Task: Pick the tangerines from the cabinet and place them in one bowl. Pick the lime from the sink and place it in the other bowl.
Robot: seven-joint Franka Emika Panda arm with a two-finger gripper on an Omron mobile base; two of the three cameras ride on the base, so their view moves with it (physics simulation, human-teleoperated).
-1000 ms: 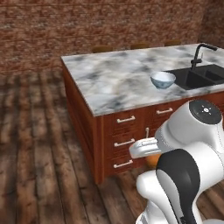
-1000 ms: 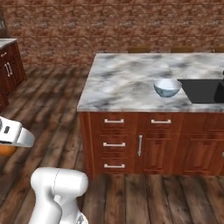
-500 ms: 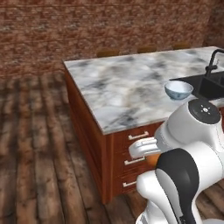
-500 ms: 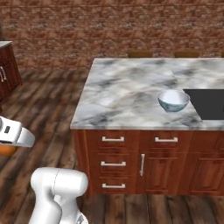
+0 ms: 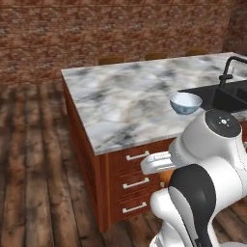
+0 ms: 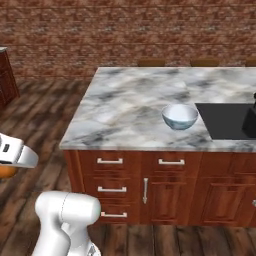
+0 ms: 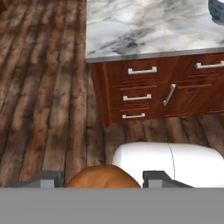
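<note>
Gripper (image 7: 101,180): low over the wood floor in the hand view, its two dark finger tips (image 7: 46,178) standing either side of an orange fruit, closed on it.
Tangerine (image 7: 101,177): sits between those tips, rounded top showing; in the right base view an orange patch peeks out under the white hand at the far left edge.
Floor (image 7: 43,87): dark planks, running beneath the claw and up to the island's foot.
Island drawers (image 7: 142,70): reddish-brown fronts with metal handles, ahead of the claw, well apart from it.
Marble counter (image 5: 120,96): grey-white top above those drawers.
Pale bowl (image 6: 180,116): there it is, glossy blue-white, upright on the marble just beside the sink's edge, nothing visible inside.
Sink (image 6: 225,120): black recessed basin at the counter's right end, the black faucet (image 5: 226,75) standing over it.
Brick wall (image 6: 125,35): behind the island.
</note>
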